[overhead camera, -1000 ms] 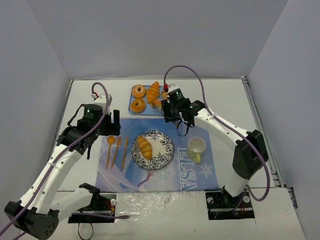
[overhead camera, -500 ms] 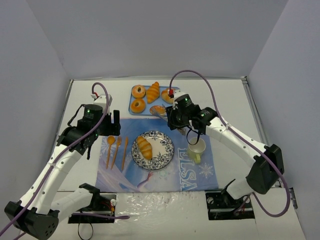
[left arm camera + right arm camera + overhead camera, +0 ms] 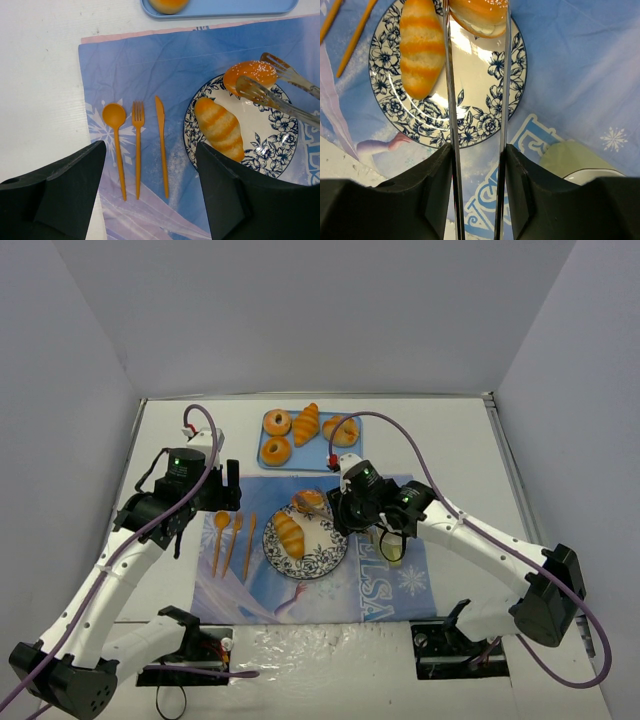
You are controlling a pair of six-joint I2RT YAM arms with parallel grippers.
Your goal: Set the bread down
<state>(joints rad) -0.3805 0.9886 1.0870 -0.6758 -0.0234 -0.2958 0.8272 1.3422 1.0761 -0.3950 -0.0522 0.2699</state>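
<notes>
The right arm has swung off the blue tray [image 3: 318, 456] and in over the patterned plate [image 3: 330, 552]. The right gripper [image 3: 477, 170] has its jaws pressed together on the metal tongs [image 3: 451, 100], and the tong tips pinch a sprinkle-topped bun [image 3: 248, 74]. That bun sat at the tray half a second back; now it hangs at the plate's far rim, partly overhanging it. Cannot tell whether it touches the plate yet.

The striped croissant roll [image 3: 288, 535] lies on the plate's left half, same spot as before, just beside the bun. Judgement: transport is basically done, and what's left is lowering and releasing. The bun sits close to the edge, so it could tip off the rim if it is dropped there.

The left gripper [image 3: 150, 170] hasn't moved. It hovers left of the plate with jaws spread and nothing in them.

Beyond the plate, the tray holds two ring donuts [image 3: 276, 436], a croissant [image 3: 306, 424] and one more bun [image 3: 342, 431].

The plate sits on a blue ELSA placemat [image 3: 400, 592] on a white tabletop [image 3: 460, 440]. An orange spoon [image 3: 116, 135], fork [image 3: 138, 145] and knife [image 3: 161, 145] lie left of the plate. A pale mug [image 3: 395, 545] stands right of it, half hidden by the arm. Plain grey-white walls [image 3: 300, 320] box in the tabletop.
</notes>
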